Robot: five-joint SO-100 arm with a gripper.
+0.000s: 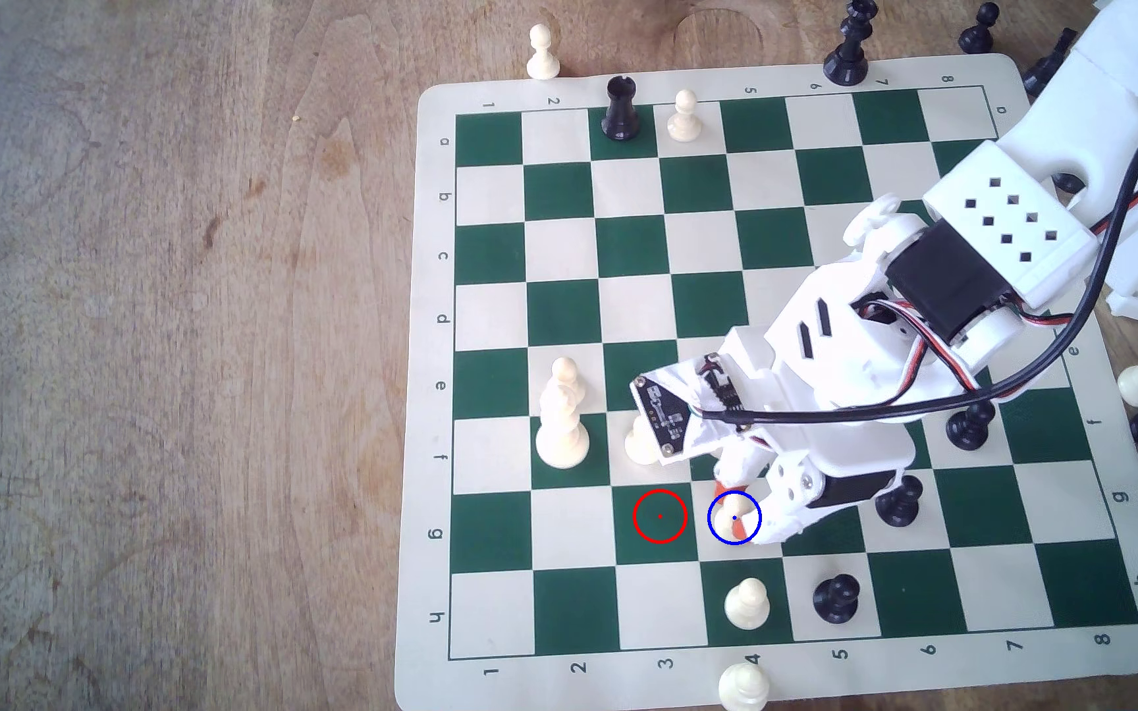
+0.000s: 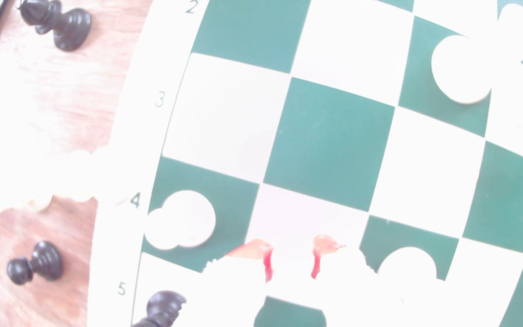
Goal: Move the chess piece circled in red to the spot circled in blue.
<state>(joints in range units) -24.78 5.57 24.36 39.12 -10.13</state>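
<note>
Exterior view: round-headed cream pawn (image 1: pixel 732 511) between end effector (image 1: pixel 734 514) fingers.

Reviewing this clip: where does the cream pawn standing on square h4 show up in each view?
Exterior view: the cream pawn stands on green h4, in the board row nearest the picture's bottom edge.
Wrist view: the cream pawn, washed out, sits on the green edge square beside the printed 4.
Shared landmark: the black pawn on neighbouring h5.

Black rook (image 1: pixel 621 109) and cream pawn (image 1: pixel 683 116) side by side in row a. Tall cream piece (image 1: pixel 563 417) on row f. Black pawn (image 1: pixel 836 599) on h5.
</note>
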